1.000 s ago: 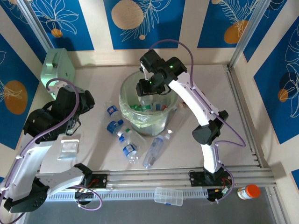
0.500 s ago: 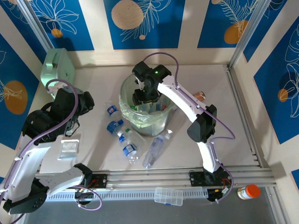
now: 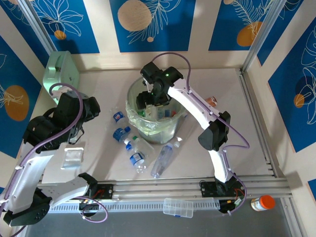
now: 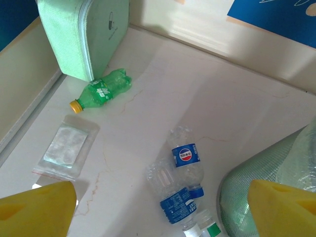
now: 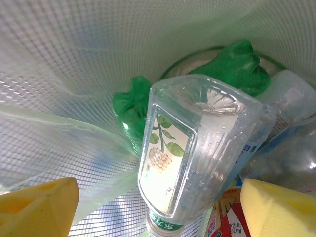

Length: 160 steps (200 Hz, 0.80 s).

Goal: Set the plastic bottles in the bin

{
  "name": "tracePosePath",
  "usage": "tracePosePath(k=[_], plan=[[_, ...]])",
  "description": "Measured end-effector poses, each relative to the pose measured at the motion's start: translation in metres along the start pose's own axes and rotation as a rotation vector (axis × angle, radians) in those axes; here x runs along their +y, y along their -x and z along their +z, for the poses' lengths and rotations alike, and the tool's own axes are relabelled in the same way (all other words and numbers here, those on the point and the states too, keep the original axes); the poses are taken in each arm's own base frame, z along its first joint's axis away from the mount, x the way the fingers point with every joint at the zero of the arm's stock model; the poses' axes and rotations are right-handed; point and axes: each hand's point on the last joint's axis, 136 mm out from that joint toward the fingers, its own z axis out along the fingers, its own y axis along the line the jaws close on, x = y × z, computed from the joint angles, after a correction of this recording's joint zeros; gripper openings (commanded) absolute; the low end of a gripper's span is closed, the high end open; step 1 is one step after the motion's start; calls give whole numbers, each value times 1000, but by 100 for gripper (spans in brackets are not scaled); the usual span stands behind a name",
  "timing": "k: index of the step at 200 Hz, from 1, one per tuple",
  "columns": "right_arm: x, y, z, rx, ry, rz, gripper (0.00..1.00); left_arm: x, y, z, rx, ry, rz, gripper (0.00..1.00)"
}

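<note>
The bin point(image 3: 132, 111), a round translucent bucket lined with a bag, stands mid-table and holds several bottles. My right gripper point(image 3: 152, 100) hangs inside its mouth. It is open, its yellow pads point(image 5: 39, 207) wide apart. A clear square bottle with a leaf label point(image 5: 192, 153) lies loose between them, over green bottles point(image 5: 237, 66). Left of the bin, blue-labelled bottles point(image 3: 119, 117) point(image 3: 121, 134) point(image 3: 137, 152) point(image 3: 162, 160) lie on the table. My left gripper point(image 3: 85, 111) hovers open to the left of them point(image 4: 186, 157) point(image 4: 178, 205). A green bottle point(image 4: 103, 91) lies by the mint case.
A mint-green case point(image 3: 59, 74) stands at the back left. A flat clear pouch point(image 4: 68, 148) lies left of the bottles. A small reddish-brown bottle point(image 3: 212, 101) lies right of the bin. An orange-lidded jar point(image 3: 261, 202) and a clear box point(image 3: 177, 207) sit past the front rails.
My right gripper swung left and dipped into the bin's mouth, then opened and let go of the clear bottle. The left arm has barely moved.
</note>
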Motion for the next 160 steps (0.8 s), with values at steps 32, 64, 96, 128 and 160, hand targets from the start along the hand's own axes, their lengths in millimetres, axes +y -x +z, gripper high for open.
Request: tracePosePath(k=[32, 64, 96, 128, 160], plan=[[5, 15, -47, -117, 45, 1, 82, -8, 5, 2, 5, -4, 11, 90], [6, 21, -122, -292, 86, 0, 80, -13, 11, 11, 41, 13, -47, 89], [-9, 5, -191, -440, 96, 10, 80, -4, 9, 37, 121, 72, -147, 89], [-45, -19, -223, -502, 66, 66, 79, 5, 3, 66, 183, 142, -238, 91], [-95, -50, -224, -499, 1, 171, 79, 38, -6, 100, 233, 279, -397, 91]])
